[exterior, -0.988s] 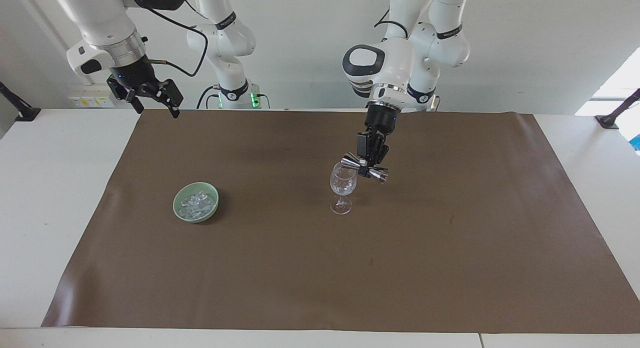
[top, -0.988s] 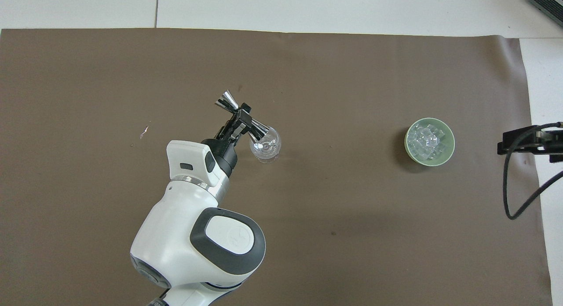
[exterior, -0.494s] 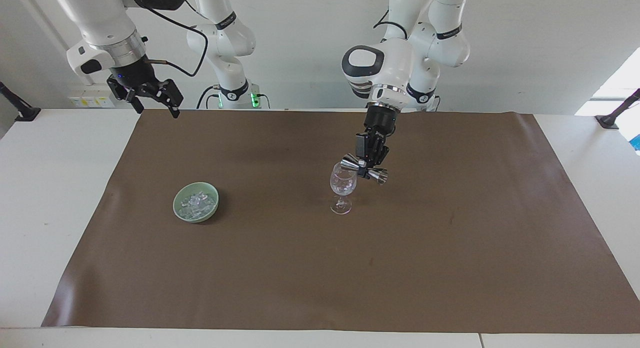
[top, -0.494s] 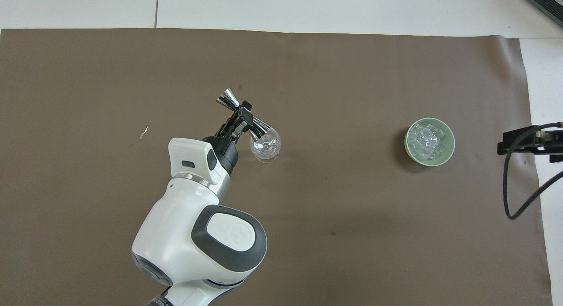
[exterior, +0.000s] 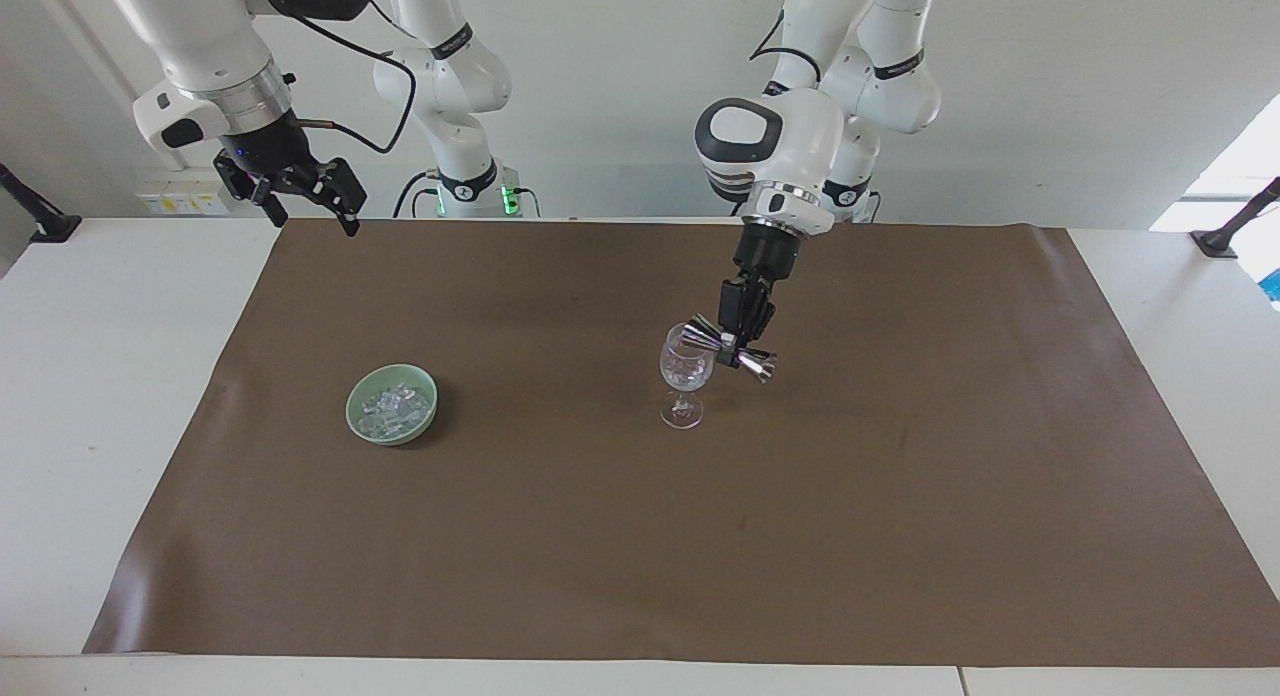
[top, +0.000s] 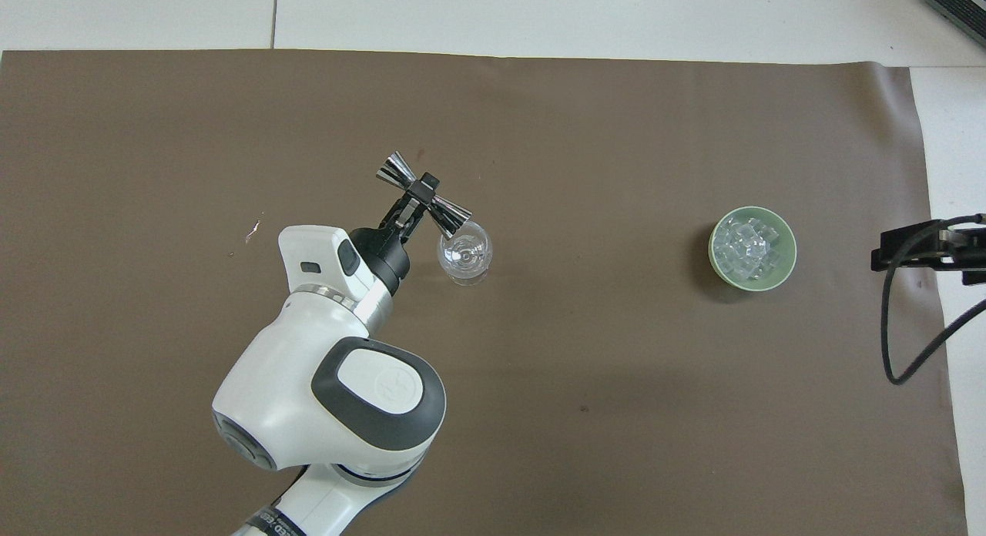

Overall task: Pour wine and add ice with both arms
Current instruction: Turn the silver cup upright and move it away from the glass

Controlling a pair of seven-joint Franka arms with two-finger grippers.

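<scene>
The left gripper [exterior: 741, 340] is clamped on the narrow waist of one steel jigger [top: 424, 196], a double-cone measure that it holds tipped on its side over the middle of the tabletop. One cone's mouth sits at the rim of the single stemmed glass [exterior: 686, 372], which stands upright on the mat about midway between the two long edges, slightly toward the left arm's end. The other cone points away from the glass, toward that same end.

The right gripper [exterior: 296, 189] hangs in the air over the short end of the mat nearest the right arm's base, its two fingers spread wide with nothing between them; that arm waits.

One pale green bowl [exterior: 391, 404] rests on the mat toward the right arm's end, well apart from the glass and about as far from the robots. The ice [top: 746, 249] lies heaped inside it, a pile of clear glinting chunks too many and too jumbled to count.

Two arms, then, one jigger, one glass and one bowl.

A brown mat [exterior: 640, 576] covers most of the white table [exterior: 90, 396], leaving bare strips at both short ends and along the long edges. A plain pale wall [exterior: 1050, 96] stands at the robots' backs, and a black clamp [exterior: 1225, 234] sits at each of the two table corners on the robots' side.
</scene>
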